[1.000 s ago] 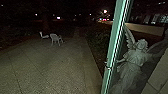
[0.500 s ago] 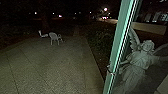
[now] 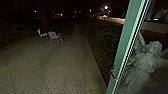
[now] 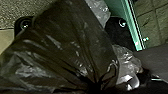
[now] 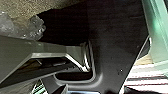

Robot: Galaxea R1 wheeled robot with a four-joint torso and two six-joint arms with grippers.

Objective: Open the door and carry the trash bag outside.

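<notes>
Dark plastic, glossy and pleated: the trash bag (image 4: 62,47) lies directly at the left gripper (image 4: 96,86), in the left wrist view. Its folds converge on a gathered neck there and fan outward, so the long axis appears to run from the neck away into the body of the bag. Left jaws judged closed on that neck, from the pull of the pleats; the contact itself is in deep shadow. Left arm is the nearer one. State of the right jaws cannot be told. Crumpled clear plastic (image 4: 127,67) sits beside the dark film; whether it is part of the same load, undetermined. The far end of the bag is cut off, so fullness and ground clearance are unknown. Next outward: a green upright (image 3: 126,47) slants through the right of the head frame, on the robot's right, with a small metal fitting (image 3: 114,75) low on it; door edge or fixed post, cannot say. Judgement: the coming move turns on keeping bag and base clear of that upright. Paving (image 3: 50,67) fills the lower left and centre, with a pale chair (image 3: 54,37) upper left. Winged statue (image 3: 150,62) at lower right, partly hidden by the upright. Background mostly lost to darkness.
</notes>
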